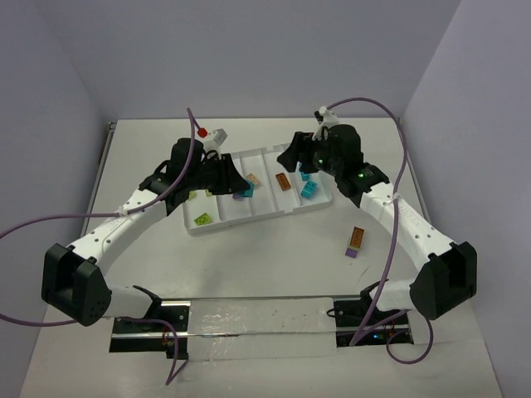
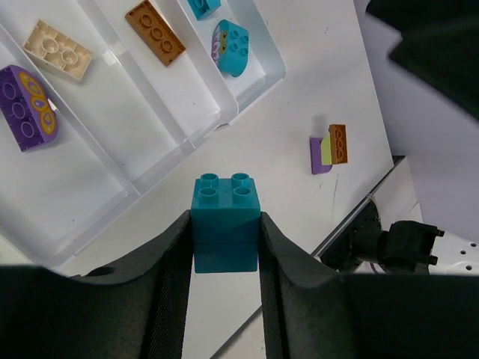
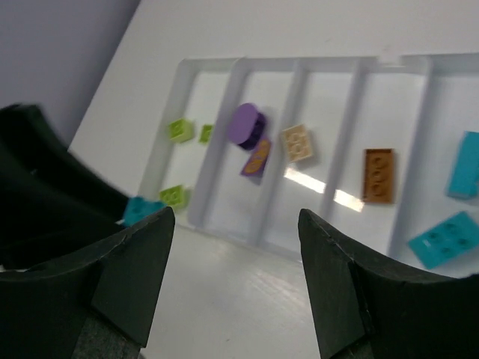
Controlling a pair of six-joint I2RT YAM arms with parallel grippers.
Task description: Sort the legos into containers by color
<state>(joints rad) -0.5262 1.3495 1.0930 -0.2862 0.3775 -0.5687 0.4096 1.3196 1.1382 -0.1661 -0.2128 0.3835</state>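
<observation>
Left gripper (image 2: 224, 228) pinches square teal plastic brick (image 2: 225, 213); right gripper (image 3: 236, 224) spread, empty. Risk: if released early, brick lands outside white plastic tray (image 2: 120, 127) ahead of the jaws.

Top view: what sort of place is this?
Likely a robotics lab test cell: a left arm and right arm mounted on a white table, plain walls boxing it in, and a divided tray with toy bricks.
</observation>
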